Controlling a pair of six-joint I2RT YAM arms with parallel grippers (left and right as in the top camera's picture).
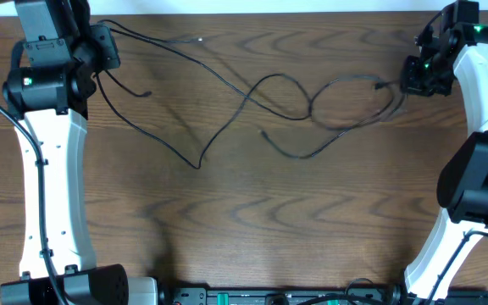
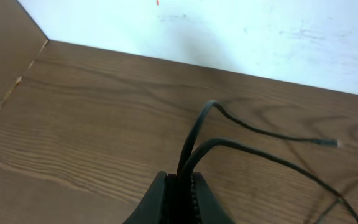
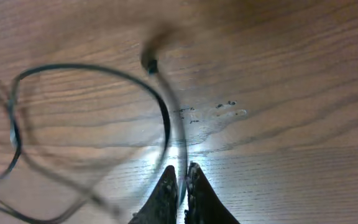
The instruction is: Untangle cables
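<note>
Even light; table (image 3: 229, 146) glare, close foreground blurred.

Left tool (image 2: 179, 182), right tool (image 3: 180, 174) closed

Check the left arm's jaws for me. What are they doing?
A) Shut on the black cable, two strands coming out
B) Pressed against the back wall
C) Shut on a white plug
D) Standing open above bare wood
A: the left wrist view shows the left jaws closed on the black cable, with two strands running out from between them over the table.
</note>
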